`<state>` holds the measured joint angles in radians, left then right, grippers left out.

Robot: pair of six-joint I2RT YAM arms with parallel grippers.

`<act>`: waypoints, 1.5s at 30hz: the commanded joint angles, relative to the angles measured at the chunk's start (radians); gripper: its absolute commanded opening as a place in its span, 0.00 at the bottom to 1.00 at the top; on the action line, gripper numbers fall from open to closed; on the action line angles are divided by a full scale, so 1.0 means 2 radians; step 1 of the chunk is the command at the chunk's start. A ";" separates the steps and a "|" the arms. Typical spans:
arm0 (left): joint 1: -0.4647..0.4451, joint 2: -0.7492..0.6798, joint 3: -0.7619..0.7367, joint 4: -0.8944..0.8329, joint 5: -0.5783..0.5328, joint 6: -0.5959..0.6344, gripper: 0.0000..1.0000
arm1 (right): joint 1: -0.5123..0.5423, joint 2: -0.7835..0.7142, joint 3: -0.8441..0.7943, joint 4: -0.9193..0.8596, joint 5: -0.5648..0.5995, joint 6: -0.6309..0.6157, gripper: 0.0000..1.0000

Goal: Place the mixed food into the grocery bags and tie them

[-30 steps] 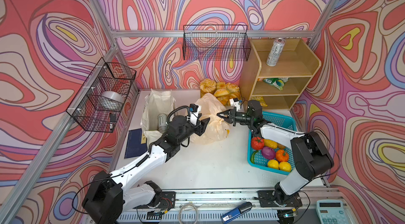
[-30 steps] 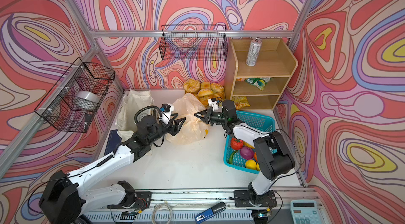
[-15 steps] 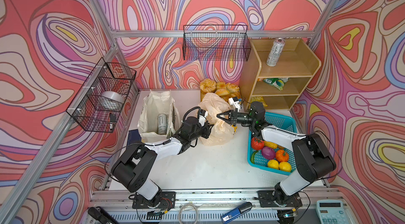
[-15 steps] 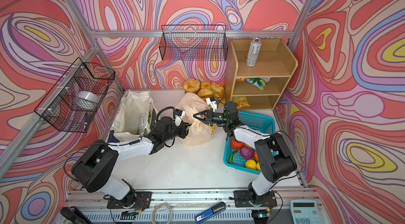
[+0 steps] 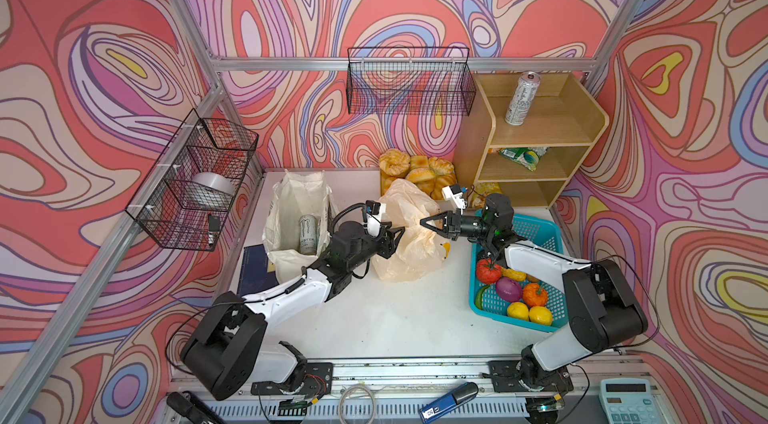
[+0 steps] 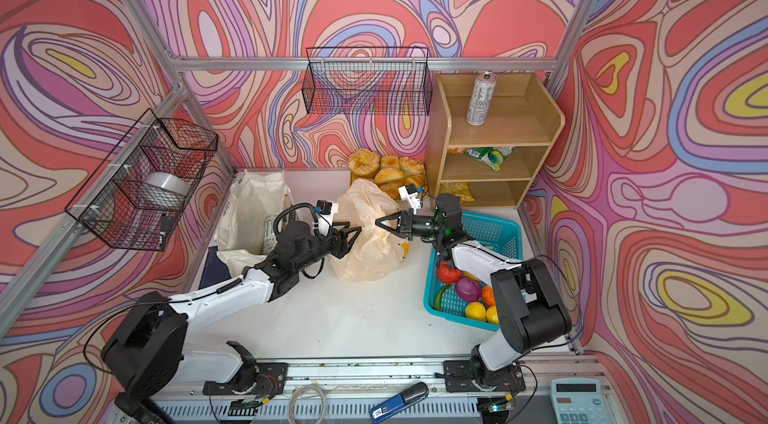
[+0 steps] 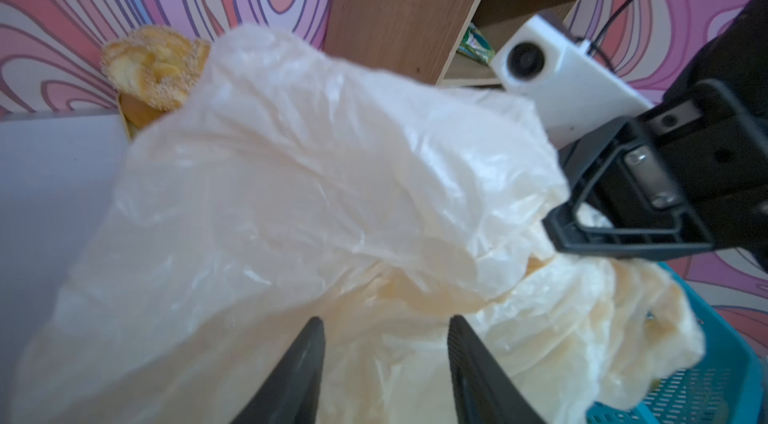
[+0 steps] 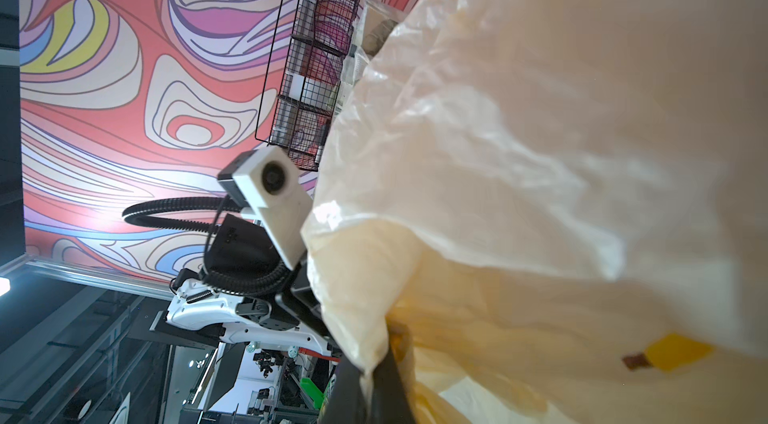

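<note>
The cream plastic bag (image 5: 409, 243) (image 6: 370, 247) stands crumpled mid-table. My right gripper (image 5: 424, 222) (image 6: 378, 222) is shut on a fold of its film, seen pinched in the right wrist view (image 8: 374, 376). My left gripper (image 5: 397, 235) (image 6: 355, 233) is open at the bag's left side, its fingertips (image 7: 309, 343) apart against the film (image 7: 332, 193). The cloth tote (image 5: 291, 202) stands open at the left with a drink can (image 5: 307, 233) inside. Another can (image 5: 521, 100) and a snack packet (image 5: 523, 156) sit on the shelf. Lemons (image 5: 517, 312) lie in the teal basket.
A teal basket (image 5: 536, 231) of toy fruit and vegetables lies under my right arm. Bread rolls (image 5: 415, 170) sit behind the bag beside the wooden shelf unit (image 5: 469, 143). Wire baskets hang on the back wall (image 5: 409, 81) and left wall (image 5: 195, 177).
My left arm folded low and rose again, its gripper narrowing and reopening at the plastic bag's left side. The bag's top shifted. The right gripper kept its hold.
</note>
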<state>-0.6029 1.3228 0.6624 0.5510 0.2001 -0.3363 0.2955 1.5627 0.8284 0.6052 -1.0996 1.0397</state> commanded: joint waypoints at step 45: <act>0.009 0.056 0.026 0.039 0.084 -0.003 0.50 | -0.007 0.011 0.040 -0.106 -0.067 -0.143 0.00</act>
<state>-0.5888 1.4288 0.6792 0.6586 0.3401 -0.3702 0.2871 1.6070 0.8875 0.4416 -1.2068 0.8112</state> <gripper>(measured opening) 0.491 0.045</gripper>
